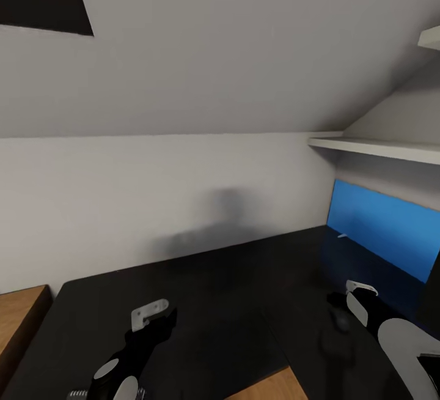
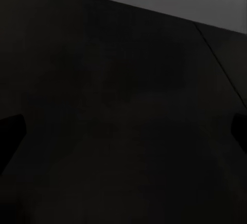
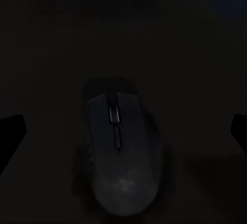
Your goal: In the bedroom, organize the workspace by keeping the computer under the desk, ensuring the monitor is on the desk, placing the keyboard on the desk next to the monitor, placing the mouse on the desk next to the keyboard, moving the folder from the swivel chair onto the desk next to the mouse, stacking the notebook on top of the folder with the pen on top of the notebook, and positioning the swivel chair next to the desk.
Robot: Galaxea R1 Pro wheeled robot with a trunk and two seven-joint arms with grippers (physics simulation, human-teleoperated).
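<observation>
The small dark grey oval mouse (image 3: 122, 154) lies flat on the black-topped L-shaped desk (image 1: 201, 302), and in the right wrist view it sits centred between the 2 dark fingertips at the frame's left and right edges. The right gripper (image 3: 123, 131) is spread wide with nothing between its fingers, aimed straight down at the mouse, which suggests it hovers either to take it or just after setting it down; which of the 2 cannot be told. In the head view the mouse (image 1: 340, 319) is a faint dark oval at the lower right, just beside the white-and-black right gripper (image 1: 351, 299), on the desk wing that runs along the bright blue back panel (image 1: 382, 229).

The left gripper (image 1: 153, 317) hangs over bare desktop at the lower middle-left, well apart from the mouse. In the left wrist view its fingertips (image 2: 10, 131) stand far apart with only the dark top between them, so it looks parked out of the way. A white wall shelf (image 1: 379, 148) juts out at the right above the blue panel.
</observation>
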